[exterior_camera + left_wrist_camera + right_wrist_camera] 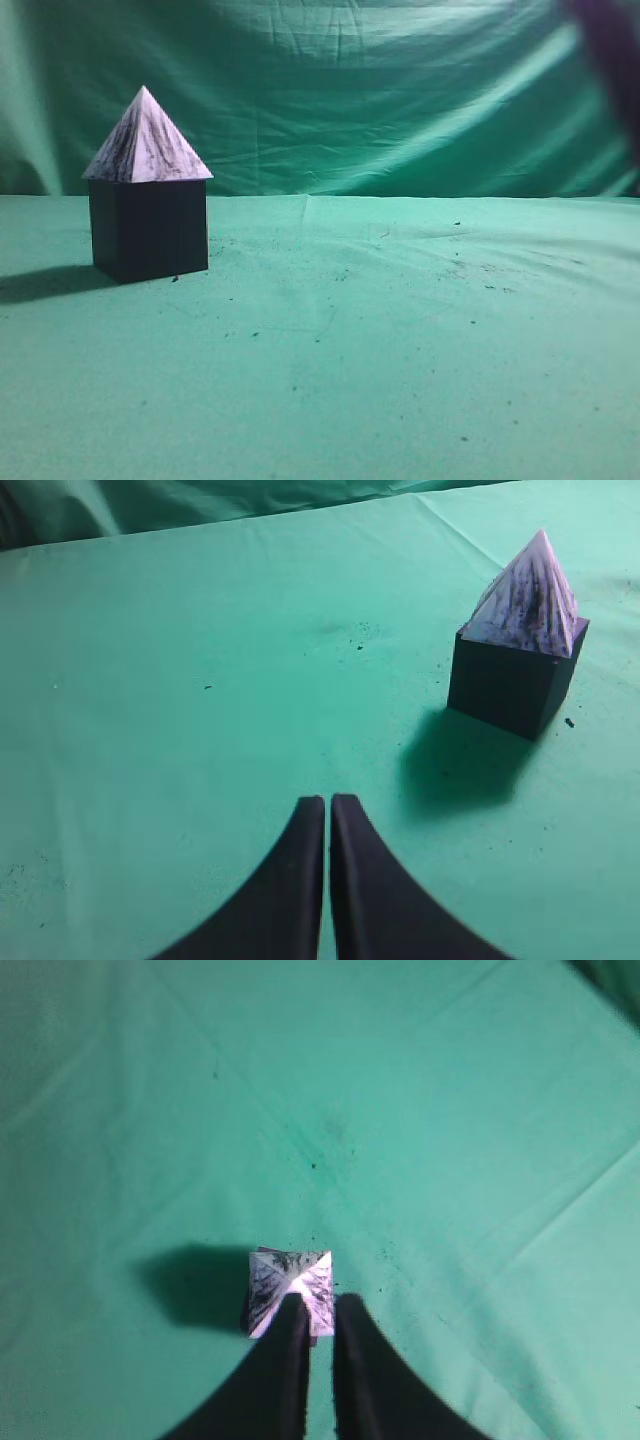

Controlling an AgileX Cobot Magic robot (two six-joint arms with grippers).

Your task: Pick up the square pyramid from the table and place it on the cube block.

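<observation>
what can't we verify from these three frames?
- Cube block, right wrist view: almost wholly hidden under the square pyramid; the seating shows only in the other views.
- Right hand: fingers nearly closed; height above the pyramid unclear.
- Exterior view: dark blur cut by the top right corner, unidentifiable.
- Left hand: absent from exterior view.

The exterior view sits low, near object height, looking level across the tabletop (400,350) toward the green backdrop, with the cube block (150,230) left of centre at middle distance. The left wrist view looks down at a slant past its claw (327,805), with the cube block (510,685) well ahead to the upper right. The right wrist view looks almost straight down from high above the cube block, with its claw (320,1305) in front. All three views share the cube block and the surrounding cloth.
</observation>
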